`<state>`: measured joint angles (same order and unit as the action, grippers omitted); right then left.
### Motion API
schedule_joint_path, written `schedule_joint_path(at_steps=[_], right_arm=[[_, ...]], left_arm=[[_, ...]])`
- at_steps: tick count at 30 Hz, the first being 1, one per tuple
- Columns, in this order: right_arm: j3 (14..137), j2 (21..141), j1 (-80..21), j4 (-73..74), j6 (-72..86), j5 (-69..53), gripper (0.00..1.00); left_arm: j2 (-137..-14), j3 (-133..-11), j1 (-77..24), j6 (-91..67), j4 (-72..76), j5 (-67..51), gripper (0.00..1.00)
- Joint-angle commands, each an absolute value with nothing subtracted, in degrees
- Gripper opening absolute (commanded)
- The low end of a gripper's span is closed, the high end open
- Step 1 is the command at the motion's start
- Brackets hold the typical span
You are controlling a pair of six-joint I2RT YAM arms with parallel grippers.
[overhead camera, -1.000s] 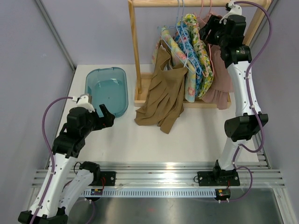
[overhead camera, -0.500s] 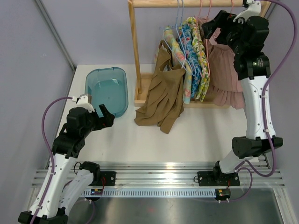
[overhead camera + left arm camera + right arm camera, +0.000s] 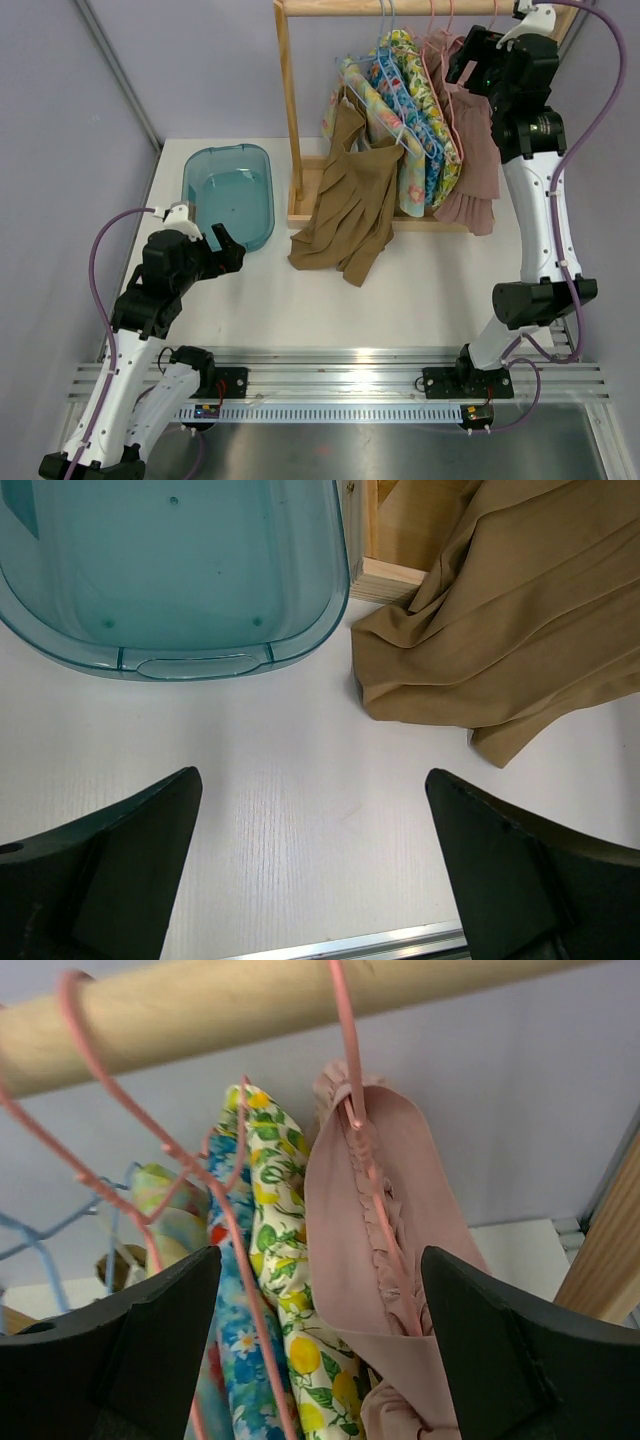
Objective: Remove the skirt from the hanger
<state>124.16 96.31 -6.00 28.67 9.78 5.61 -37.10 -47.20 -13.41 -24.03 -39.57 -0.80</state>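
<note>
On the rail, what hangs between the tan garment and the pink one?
Several floral-print garments, seen in the top view, hang between the tan garment and the pink garment.

White table [image 3: 430, 290], pale woodgrain surface. Left rear: teal plastic tub [image 3: 230, 200], sitting flat. Just right of it, the wooden rack base [image 3: 297, 212] (upright post rising from its left end). A tan garment [image 3: 345, 215] spills over the base's front edge, its hem pooled on the tabletop, apart from the tub.
</note>
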Motion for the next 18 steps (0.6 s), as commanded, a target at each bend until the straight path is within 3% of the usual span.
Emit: schedule_joint_path(at_steps=[1,9,11,12,13,14,17,18], right_arm=[[127.7,100.1,-6.2,29.2,7.4,9.1,0.88],[139.0,107.9,-5.9,30.7,6.9,9.4,0.68],[140.7,109.4,-5.9,30.8,6.9,9.1,0.58],[142.0,110.3,-5.8,30.8,7.0,9.1,0.46],[142.6,110.6,-5.6,30.7,7.0,9.1,0.45],[143.1,110.8,-5.5,30.7,7.3,9.1,0.28],[144.3,111.5,-5.2,30.8,7.6,9.4,0.0],[144.5,111.5,-5.0,31.0,7.9,9.1,0.0]], left_arm=[[-36.4,-47.1,-13.7,-24.3,-38.6,-0.2,0.98],[-36.3,-47.1,-13.7,-24.3,-38.5,-0.2,0.98],[-36.3,-47.1,-13.7,-24.4,-38.5,-0.3,0.98],[-36.4,-47.1,-13.8,-24.4,-38.5,-0.3,0.98],[-36.4,-47.1,-13.8,-24.4,-38.5,-0.3,0.98],[-36.4,-47.1,-13.8,-24.4,-38.5,-0.3,0.98],[-36.5,-47.1,-13.8,-24.4,-38.6,1.3,0.98],[-36.6,-47.2,-13.8,-24.5,-38.6,1.4,0.98]])
